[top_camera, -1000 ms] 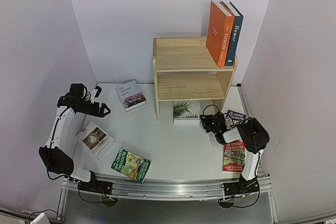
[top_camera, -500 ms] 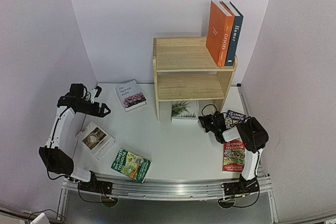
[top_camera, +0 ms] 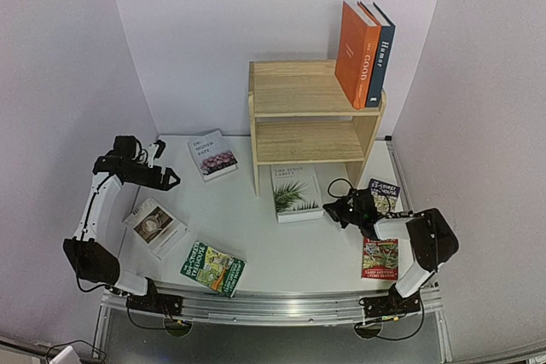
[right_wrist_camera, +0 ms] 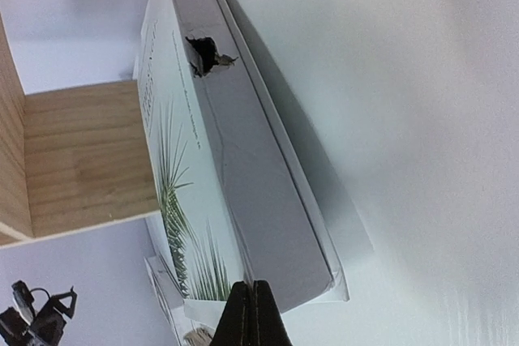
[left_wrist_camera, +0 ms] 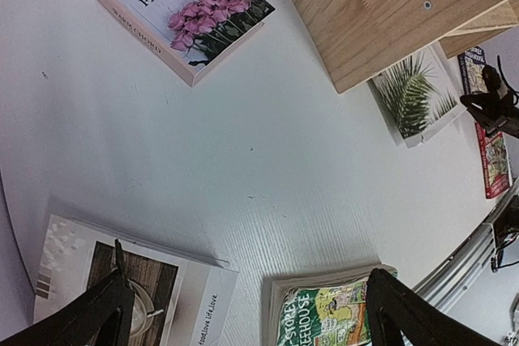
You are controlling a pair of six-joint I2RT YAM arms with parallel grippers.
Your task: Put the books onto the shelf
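Here the right gripper (top_camera: 331, 210) sits low on the table (top_camera: 256, 228), its fingers pressed tight together at the right edge of the white palm-leaf book (top_camera: 294, 192) — whether they pinch its cover cannot be told. That book lies flat in front of the shelf (top_camera: 299, 95), its far end under the lower tier. The left gripper (top_camera: 166, 164) hangs spread wide and holds nothing. The orange book (top_camera: 357, 53) and the dark blue book (top_camera: 384, 57) stand upright on the top tier — at its right end.

White table (top_camera: 256, 232): shelf (top_camera: 299, 91), six books (top_camera: 212, 155) flat (scattered).
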